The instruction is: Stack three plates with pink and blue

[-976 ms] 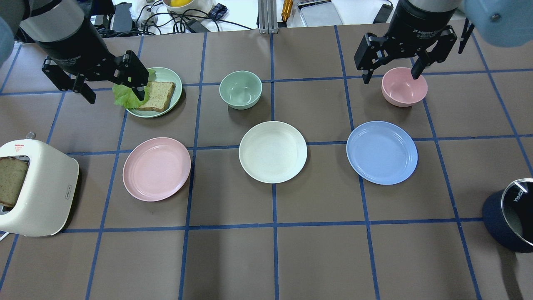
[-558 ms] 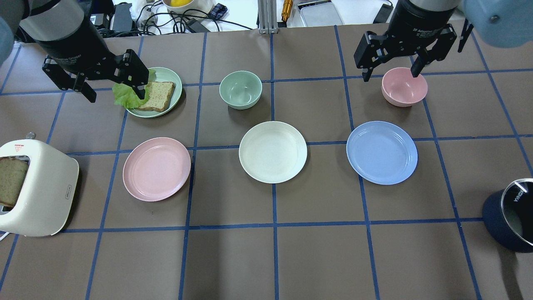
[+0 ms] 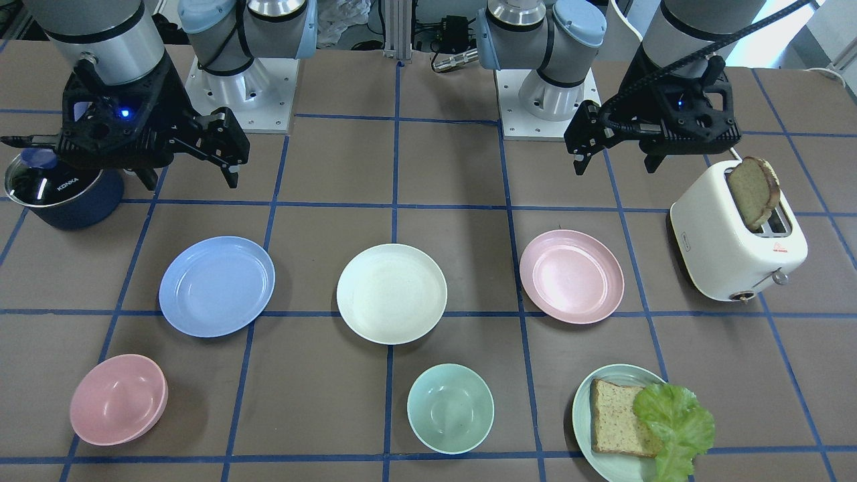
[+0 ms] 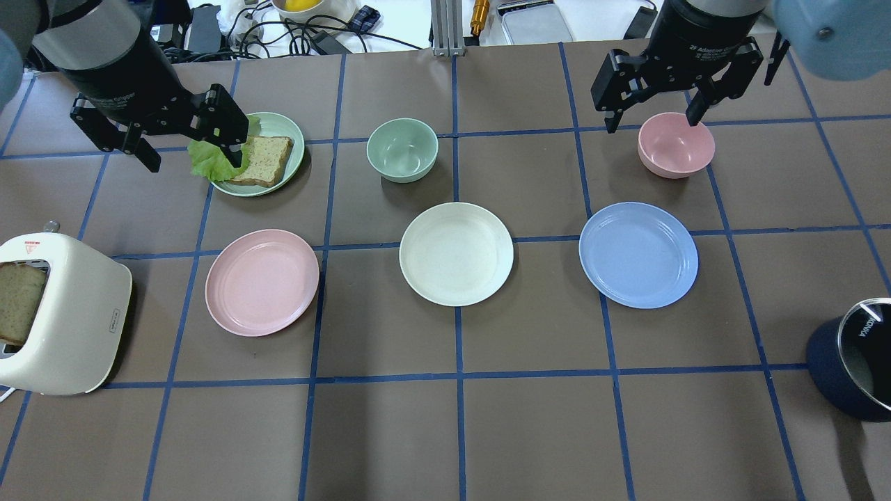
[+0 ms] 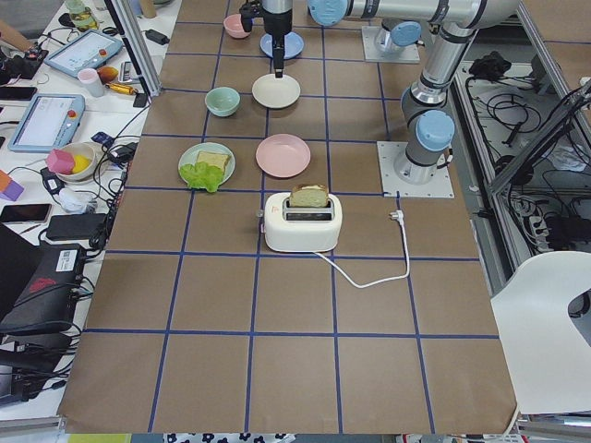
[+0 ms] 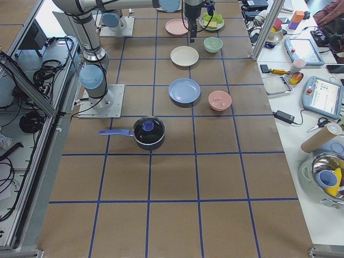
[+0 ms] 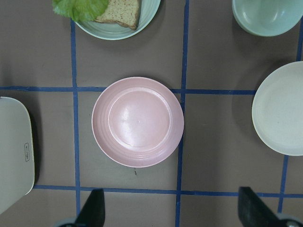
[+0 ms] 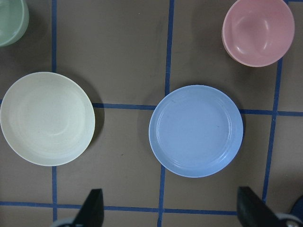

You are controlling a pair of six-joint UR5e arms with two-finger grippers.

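Note:
Three same-sized plates lie apart in a row on the brown table: a pale pink plate (image 4: 262,282), a cream-white plate (image 4: 456,254) and a light blue plate (image 4: 638,255). My left gripper (image 4: 193,158) is open and empty, high above the table; its wrist view looks down on the pink plate (image 7: 137,122). My right gripper (image 4: 653,122) is open and empty, high up; its wrist view shows the blue plate (image 8: 196,131) and the cream plate (image 8: 46,118). Neither gripper touches a plate.
A mint plate with bread and lettuce (image 4: 278,132), a mint bowl (image 4: 402,149) and a pink bowl (image 4: 675,145) stand behind the row. A white toaster with bread (image 4: 62,327) is at the left edge, a dark pot (image 4: 853,358) at the right edge.
My right gripper has shifted slightly towards the far side of the view. The left gripper and all plates have not moved.

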